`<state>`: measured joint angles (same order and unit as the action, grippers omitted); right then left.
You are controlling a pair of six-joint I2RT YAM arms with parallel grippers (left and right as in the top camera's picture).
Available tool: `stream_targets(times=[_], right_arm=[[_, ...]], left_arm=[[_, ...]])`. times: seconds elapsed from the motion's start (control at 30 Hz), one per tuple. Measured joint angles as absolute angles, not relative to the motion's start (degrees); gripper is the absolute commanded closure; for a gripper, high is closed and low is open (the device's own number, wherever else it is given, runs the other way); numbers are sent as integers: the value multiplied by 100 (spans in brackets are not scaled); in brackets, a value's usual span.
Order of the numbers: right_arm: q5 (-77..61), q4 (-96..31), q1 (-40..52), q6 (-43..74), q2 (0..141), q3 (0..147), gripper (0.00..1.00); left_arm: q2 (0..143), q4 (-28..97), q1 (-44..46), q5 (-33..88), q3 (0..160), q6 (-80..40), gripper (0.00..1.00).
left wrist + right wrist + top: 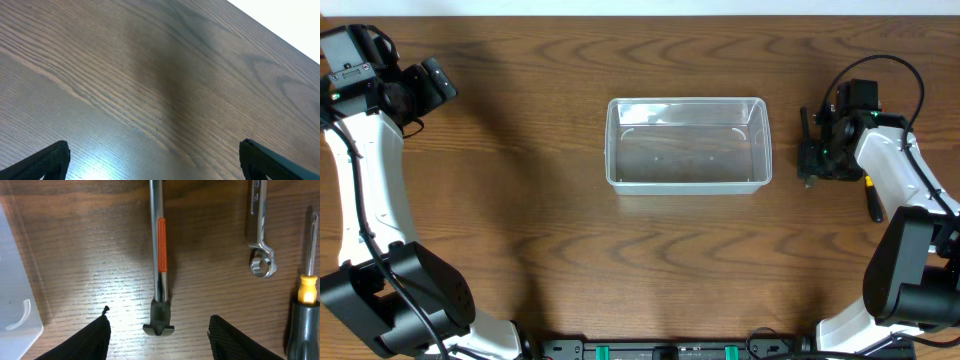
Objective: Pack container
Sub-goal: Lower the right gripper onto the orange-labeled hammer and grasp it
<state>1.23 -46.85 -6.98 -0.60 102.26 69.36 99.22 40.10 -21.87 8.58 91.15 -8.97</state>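
Observation:
The container (687,186) is a clear plastic tub at the table's middle, and nothing shows inside it. Its corner shows at the left of the right wrist view (12,295). My right gripper (812,160) hovers just right of the tub. In the right wrist view it (160,330) is open, with a fingertip on each side of the dark T-shaped end of a steel tool with an orange band (161,245), not touching it. My left gripper (445,80) is at the far left back; it (152,155) is open and empty over bare wood.
A steel wrench (261,255) lies right of the banded tool. A screwdriver with a yellow and black handle (306,305) lies further right and also shows in the overhead view (872,200). The table's back edge runs behind the tub.

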Motion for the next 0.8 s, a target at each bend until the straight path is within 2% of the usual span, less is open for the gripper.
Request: stream_targets(times=[0.57, 0.8], right_arm=[[242, -4431, -698, -56, 10930, 6829, 37], [239, -4313, -698, -25, 10949, 6816, 45]], left_arm=[[9922, 4010, -2187, 858, 9115, -897, 2], [9922, 4010, -2187, 858, 9115, -897, 2]])
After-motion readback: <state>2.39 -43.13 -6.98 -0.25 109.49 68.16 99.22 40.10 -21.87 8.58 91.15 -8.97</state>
